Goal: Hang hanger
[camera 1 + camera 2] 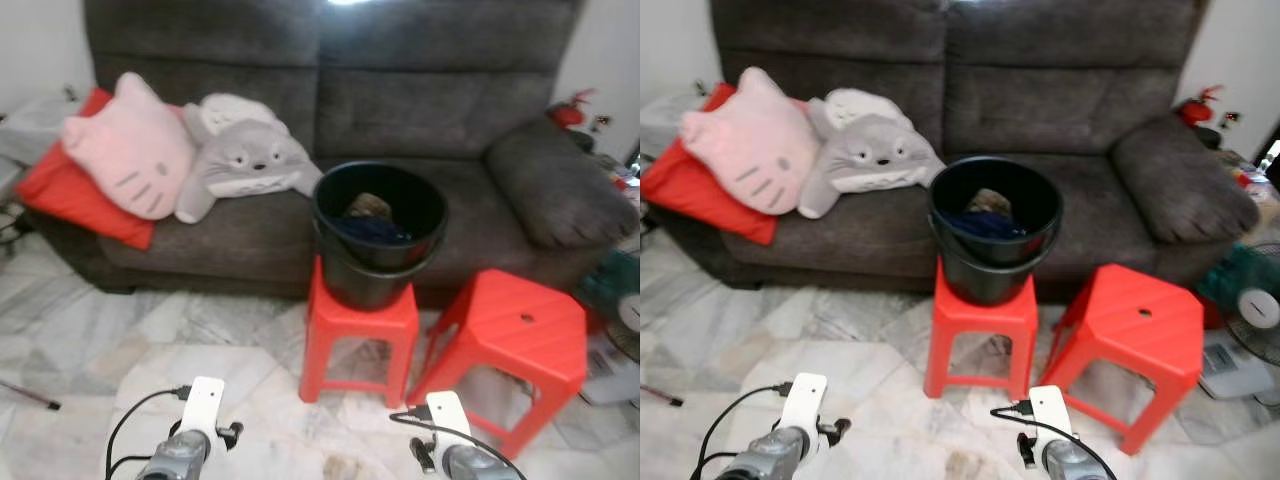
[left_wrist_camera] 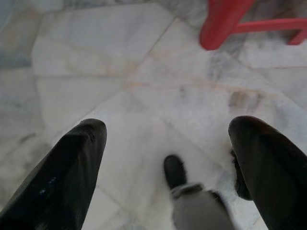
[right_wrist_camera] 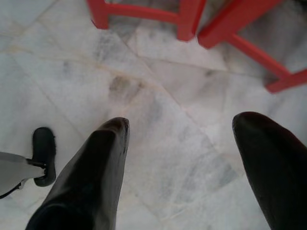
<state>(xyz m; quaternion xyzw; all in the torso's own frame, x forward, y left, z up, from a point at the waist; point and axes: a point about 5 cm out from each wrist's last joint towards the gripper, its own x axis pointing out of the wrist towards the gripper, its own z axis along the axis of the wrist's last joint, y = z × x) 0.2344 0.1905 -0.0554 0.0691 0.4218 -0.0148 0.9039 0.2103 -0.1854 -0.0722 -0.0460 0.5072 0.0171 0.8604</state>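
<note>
A black bucket (image 1: 380,235) stands on a red plastic stool (image 1: 360,330) in front of a dark grey sofa (image 1: 440,110). Inside it lie a dark blue cloth (image 1: 375,230) and something brownish. Both of my arms are low at the front of the eye views, the left arm (image 1: 192,440) and the right arm (image 1: 450,450). My left gripper (image 2: 168,127) is open over the marble floor with nothing between its fingers. My right gripper (image 3: 182,122) is open too, above the floor just short of the stool's legs (image 3: 184,21).
A second red stool (image 1: 520,340) stands right of the first. On the sofa's left lie a pink cat pillow (image 1: 130,150), a grey plush (image 1: 250,160) and a red cushion (image 1: 70,195). A fan (image 1: 1255,310) and clutter sit at the far right.
</note>
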